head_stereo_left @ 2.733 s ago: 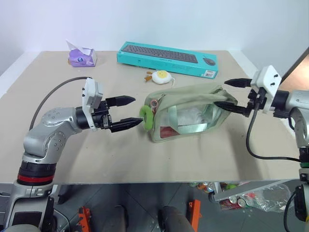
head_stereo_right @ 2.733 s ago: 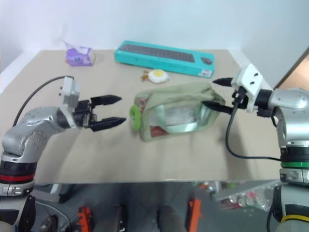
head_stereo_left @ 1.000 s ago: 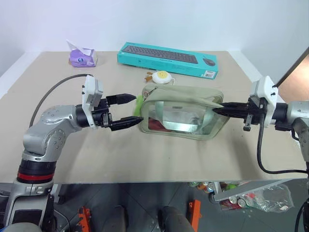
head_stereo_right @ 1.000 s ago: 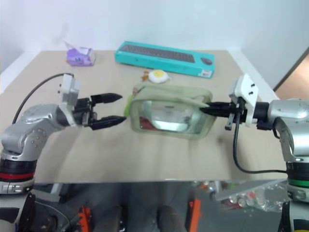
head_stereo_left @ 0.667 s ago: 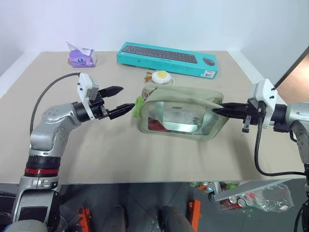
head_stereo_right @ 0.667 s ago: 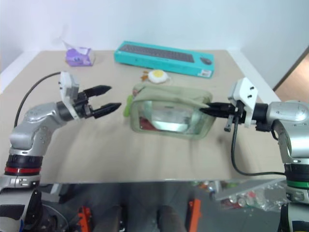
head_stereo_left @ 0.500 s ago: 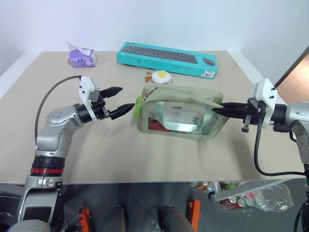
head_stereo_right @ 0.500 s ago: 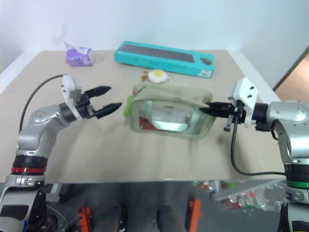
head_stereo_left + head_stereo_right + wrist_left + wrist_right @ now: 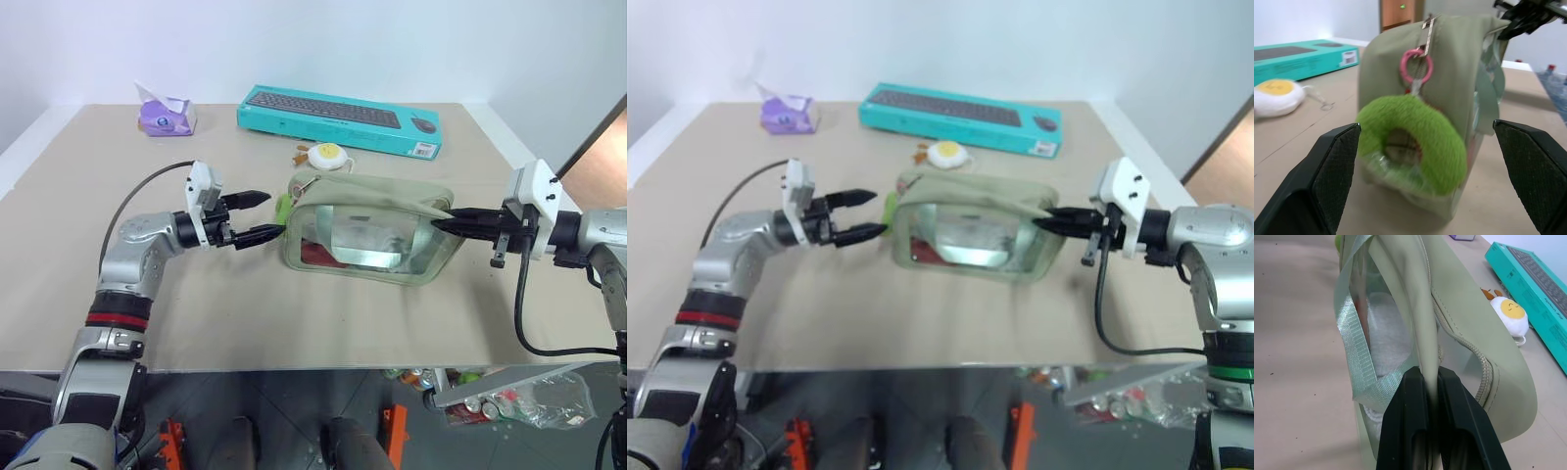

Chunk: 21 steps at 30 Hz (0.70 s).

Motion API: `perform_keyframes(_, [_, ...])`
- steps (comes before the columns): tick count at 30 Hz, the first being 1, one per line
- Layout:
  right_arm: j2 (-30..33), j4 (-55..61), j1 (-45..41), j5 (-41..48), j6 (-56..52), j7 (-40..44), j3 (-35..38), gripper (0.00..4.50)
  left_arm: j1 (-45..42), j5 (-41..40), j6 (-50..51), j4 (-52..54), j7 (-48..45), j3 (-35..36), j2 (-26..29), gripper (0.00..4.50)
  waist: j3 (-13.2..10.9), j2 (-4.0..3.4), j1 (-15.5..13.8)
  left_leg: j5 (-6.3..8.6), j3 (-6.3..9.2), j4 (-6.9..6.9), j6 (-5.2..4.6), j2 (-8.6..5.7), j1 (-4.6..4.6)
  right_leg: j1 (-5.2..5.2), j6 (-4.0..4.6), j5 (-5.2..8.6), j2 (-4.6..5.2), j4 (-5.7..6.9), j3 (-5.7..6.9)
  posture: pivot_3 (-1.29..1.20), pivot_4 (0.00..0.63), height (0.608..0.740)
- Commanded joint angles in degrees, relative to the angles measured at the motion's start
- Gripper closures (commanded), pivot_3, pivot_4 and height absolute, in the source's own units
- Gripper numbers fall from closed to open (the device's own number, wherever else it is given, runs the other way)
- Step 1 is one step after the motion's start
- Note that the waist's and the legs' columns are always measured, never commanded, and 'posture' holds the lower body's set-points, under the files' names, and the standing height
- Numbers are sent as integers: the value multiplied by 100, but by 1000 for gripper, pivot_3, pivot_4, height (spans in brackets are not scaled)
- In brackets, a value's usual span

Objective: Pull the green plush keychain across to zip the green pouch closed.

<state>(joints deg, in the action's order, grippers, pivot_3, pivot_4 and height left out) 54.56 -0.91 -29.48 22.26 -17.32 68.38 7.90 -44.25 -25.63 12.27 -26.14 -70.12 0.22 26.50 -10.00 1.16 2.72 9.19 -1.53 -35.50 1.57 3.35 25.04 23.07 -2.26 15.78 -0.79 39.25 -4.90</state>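
1. Lime-green fuzzy ring-shaped plush keychain (image 9: 1413, 134) hangs on a pink round clasp (image 9: 1416, 66) from the zipper pull at the left end of the sage-green fabric pouch with clear plastic side panels (image 9: 370, 240); the ring dangles below the clasp against that end face, its hole facing outward toward the left gripper.
2. That pouch stands on the beige tabletop (image 9: 294, 313) near the middle, its long axis running left to right across the table, with the zipper line along the top.
3. Left gripper (image 9: 263, 216) sits level just beside the pouch's left end, pointing right at the keychain; its two black fingers (image 9: 1332, 181) are spread wide apart, one on each side of the plush ring, and touch nothing.
4. Right gripper (image 9: 443, 220) points left at the pouch's opposite end; its black fingers (image 9: 1413, 431) are pressed together, pinching a pale green fabric fold of the pouch's right end.
5. Beyond the pouch lies a small yellow-and-white egg-shaped trinket (image 9: 324, 156).
6. Farther back rests a long teal keyboard box (image 9: 338, 118), and toward the far left corner sits a small purple tissue pack (image 9: 167, 114).
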Motion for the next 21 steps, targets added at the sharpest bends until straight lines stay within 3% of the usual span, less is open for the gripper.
perform_keyframes(1, [126, 165, 64, 51, -10, -16, 190, 4463, -193, 102, -159, -197, -89, 24, -56, 0, 0, 0, -3, 0, 1, 0, 0, 0, 0, 0, 0, 0, 0, 0, 1, 0, 150, 740])
perform_keyframes(2, [135, 175, 77, 55, -14, -15, 199, 4463, -215, 98, -129, -229, -117, 38, -68, 0, 0, 0, -1, 0, 1, 0, 0, 0, 0, 0, 0, 0, 0, 0, 1, 0, 150, 740])
perform_keyframes(4, [156, 192, 98, 58, -33, -15, 207, 4500, -242, 108, -98, -262, -142, 51, -72, 526, 0, 0, -1, 0, 1, 0, 0, 0, 0, 0, 0, 0, 0, 0, 0, 0, 150, 740])
perform_keyframes(13, [168, 176, 90, 16, -40, -13, 192, 4500, -288, 370, -348, -667, -209, 10, -128, 3544, 0, 0, -8, 0, 2, -1, 0, -2, 1, -1, -1, 0, 1, 0, 2, 0, 150, 740])
perform_keyframes(16, [169, 131, 41, -5, -30, -9, 171, 4500, -310, 467, -472, -777, -230, -35, -163, 3544, 0, 0, -8, 0, 2, 0, 0, -2, 1, -1, -1, 0, 1, 0, 1, 0, 150, 740])
perform_keyframes(21, [168, 106, 20, -34, -1, 1, 149, 4500, -427, 537, -772, -889, -92, 64, -259, 4413, 0, 0, -9, 0, 2, 0, 0, -3, 2, -1, 0, 0, 1, 0, 2, 0, 150, 740])
